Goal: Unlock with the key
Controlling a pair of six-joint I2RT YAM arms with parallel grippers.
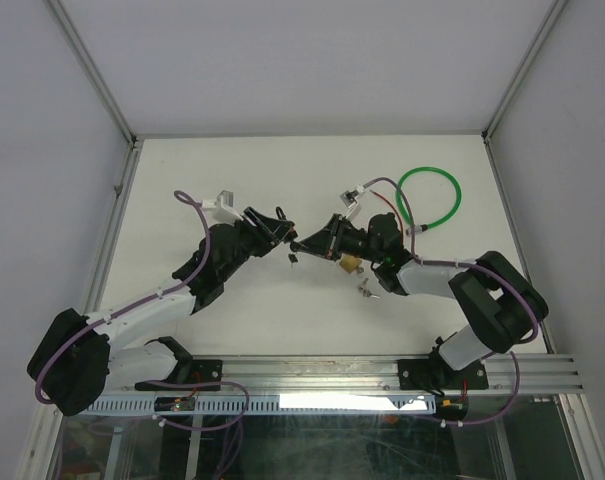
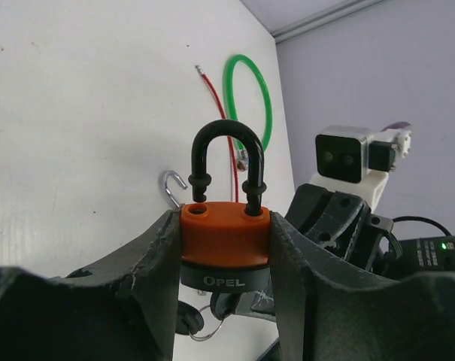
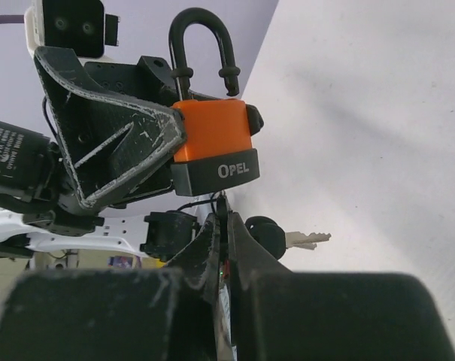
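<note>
**Key's in the lock, but is it popped yet?**

The hard part looks mostly done. The left tool (image 2: 223, 219) is clamped on the orange body of the padlock (image 2: 225, 241), one finger on each side. It holds the lock up off the bench (image 1: 282, 320), out in the middle between the two arms.

The right tool (image 3: 223, 226) is pinched completely shut on a thin bit of metal that runs straight up into the bottom of the lock. I read that as the key (image 3: 222, 201), already seated in the keyhole. A spare key (image 3: 306, 239) dangles off to the side, not doing anything.

Now the shackle (image 2: 225, 154). From the left wrist view, one leg goes down into the body, while the other seems to end just above its hole. So my guess is it's either just released or right on the edge of it, though I can't say for sure from these angles. If it isn't free, what's left is a twist of the key and pulling the shackle out.

Pose-wise, both arms reach in toward the centre of the bench with elbows bent. The tools meet nose to nose, left from the left side and right from the right. The green cable loop (image 1: 429, 198) lies well behind the right arm, out of the way.
</note>
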